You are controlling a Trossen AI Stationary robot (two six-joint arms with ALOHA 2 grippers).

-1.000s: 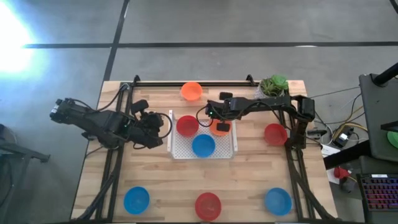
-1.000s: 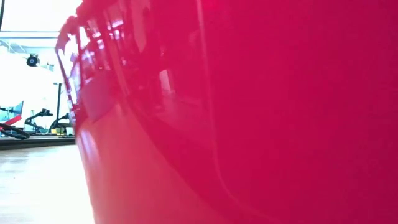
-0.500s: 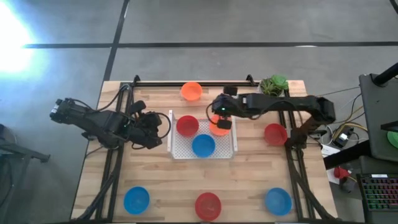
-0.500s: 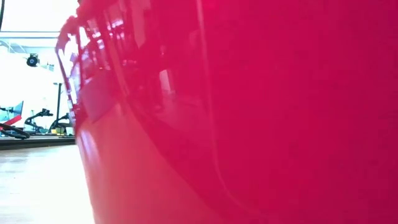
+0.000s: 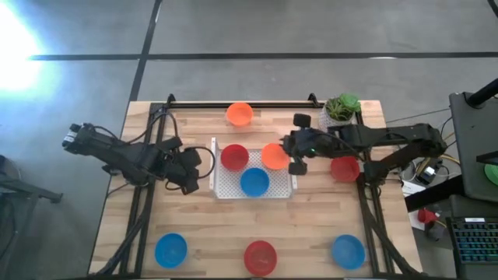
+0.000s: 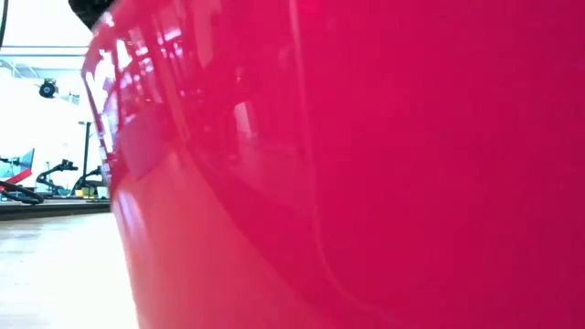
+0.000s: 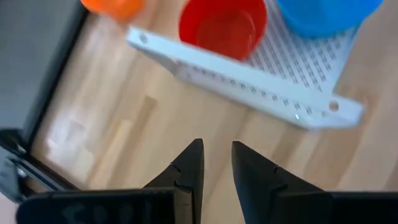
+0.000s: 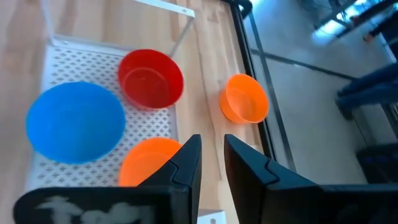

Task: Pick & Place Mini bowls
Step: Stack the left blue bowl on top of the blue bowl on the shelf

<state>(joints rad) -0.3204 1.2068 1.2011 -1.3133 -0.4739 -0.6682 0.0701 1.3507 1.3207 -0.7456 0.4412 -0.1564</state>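
A white perforated tray [image 5: 280, 187] lies mid-table and holds three mini bowls: a red one [image 5: 233, 158], a blue one [image 5: 254, 182] and an orange one [image 5: 274, 156]. My right gripper [image 5: 289, 149] hangs above the tray's right side, just right of the orange bowl [image 8: 146, 163]. It is narrowly open [image 8: 212, 146] with nothing between its fingers. My left gripper [image 5: 196, 166] waits left of the tray, also narrowly open [image 7: 217, 152] and empty. More mini bowls rest on the wood: orange [image 5: 240, 114] at the far edge and red [image 5: 344, 168] at the right.
Along the near edge stand a blue bowl [image 5: 170, 250], a red bowl [image 5: 260, 257] and another blue bowl [image 5: 348, 251]. A potted green plant [image 5: 342, 107] sits at the far right corner. A red bowl [image 6: 366, 183] close in front fills most of the low view.
My right gripper has risen from the orange bowl in the tray and drawn back toward the table's right edge. The bowl stays in the tray. My left gripper has turned a little and dipped beside the tray.
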